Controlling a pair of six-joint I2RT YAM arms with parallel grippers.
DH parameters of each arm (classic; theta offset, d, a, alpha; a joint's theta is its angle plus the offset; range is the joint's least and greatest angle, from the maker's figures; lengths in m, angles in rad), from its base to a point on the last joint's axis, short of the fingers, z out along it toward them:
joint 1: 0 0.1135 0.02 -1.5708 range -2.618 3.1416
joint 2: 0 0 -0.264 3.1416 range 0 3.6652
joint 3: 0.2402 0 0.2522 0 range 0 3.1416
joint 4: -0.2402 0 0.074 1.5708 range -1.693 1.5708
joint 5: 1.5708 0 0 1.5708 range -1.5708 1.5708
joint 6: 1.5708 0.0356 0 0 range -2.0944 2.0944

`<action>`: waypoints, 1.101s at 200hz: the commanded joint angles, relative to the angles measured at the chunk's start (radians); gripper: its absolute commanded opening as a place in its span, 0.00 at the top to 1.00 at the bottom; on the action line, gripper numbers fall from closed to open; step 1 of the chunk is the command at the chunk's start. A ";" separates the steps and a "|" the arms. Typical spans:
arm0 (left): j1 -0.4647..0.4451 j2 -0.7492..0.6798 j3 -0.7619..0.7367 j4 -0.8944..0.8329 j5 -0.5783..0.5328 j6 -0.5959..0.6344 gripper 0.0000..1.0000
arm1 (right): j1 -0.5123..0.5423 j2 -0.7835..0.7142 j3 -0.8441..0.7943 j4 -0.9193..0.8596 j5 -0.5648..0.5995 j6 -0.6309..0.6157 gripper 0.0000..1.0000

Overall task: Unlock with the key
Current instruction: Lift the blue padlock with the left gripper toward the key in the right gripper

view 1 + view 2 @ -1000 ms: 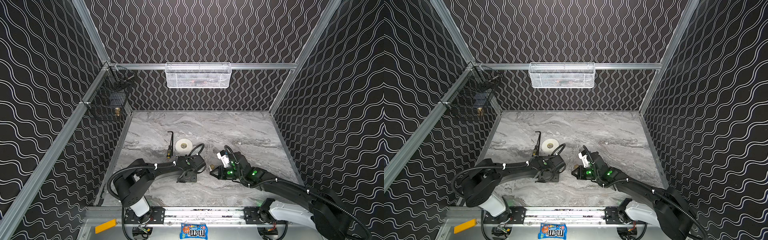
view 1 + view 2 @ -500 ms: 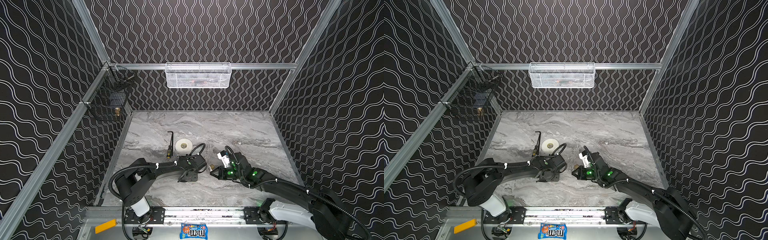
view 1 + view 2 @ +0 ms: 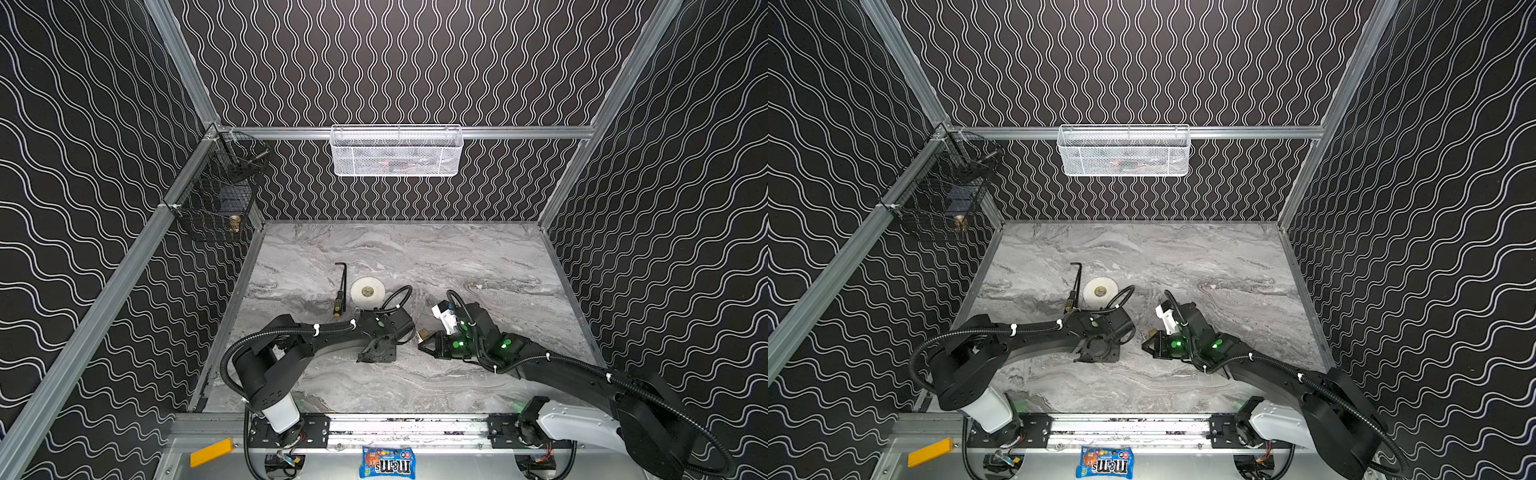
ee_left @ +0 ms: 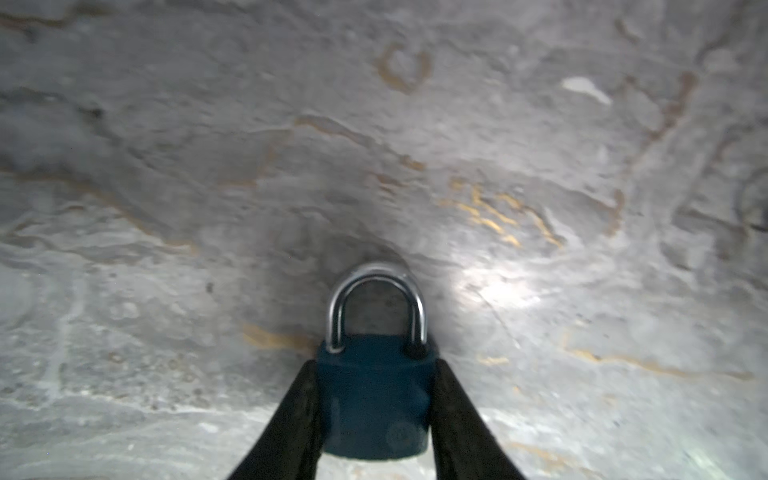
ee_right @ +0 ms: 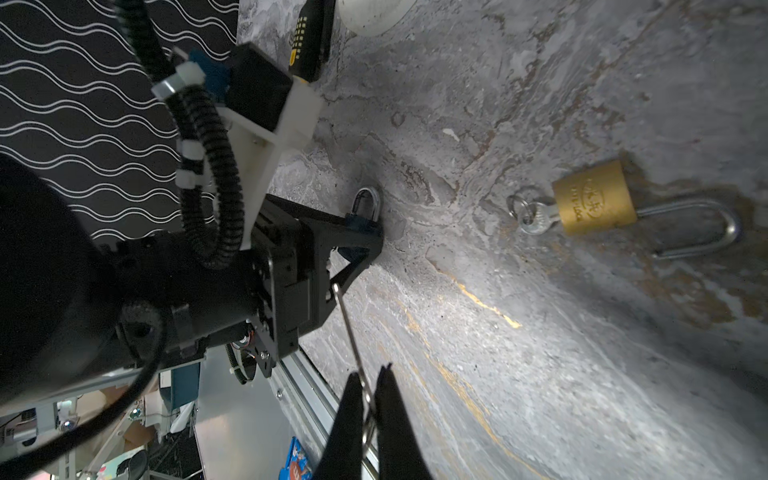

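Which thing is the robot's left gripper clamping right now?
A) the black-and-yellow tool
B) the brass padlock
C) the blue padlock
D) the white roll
C: in the left wrist view the left gripper has a finger against each side of the blue padlock, while the brass padlock lies loose on the table.

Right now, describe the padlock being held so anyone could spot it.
On the marble table, go to the front centre, to the left gripper. The padlock held between its fingers has a dark blue body and short shackle; the brass padlock nearby lies loose, long-shackled.
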 commanded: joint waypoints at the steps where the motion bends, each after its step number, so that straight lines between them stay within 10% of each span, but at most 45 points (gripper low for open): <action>1: 0.000 -0.028 0.026 -0.019 -0.017 -0.023 0.73 | -0.001 0.011 0.043 -0.078 -0.028 -0.067 1.00; 109: 0.000 -0.266 0.050 0.029 -0.181 -0.261 0.96 | 0.029 -0.082 -0.097 0.095 0.001 0.113 1.00; 220: 0.000 -0.404 0.046 0.003 -0.256 -0.295 0.95 | 0.193 0.063 0.014 0.286 0.104 0.159 1.00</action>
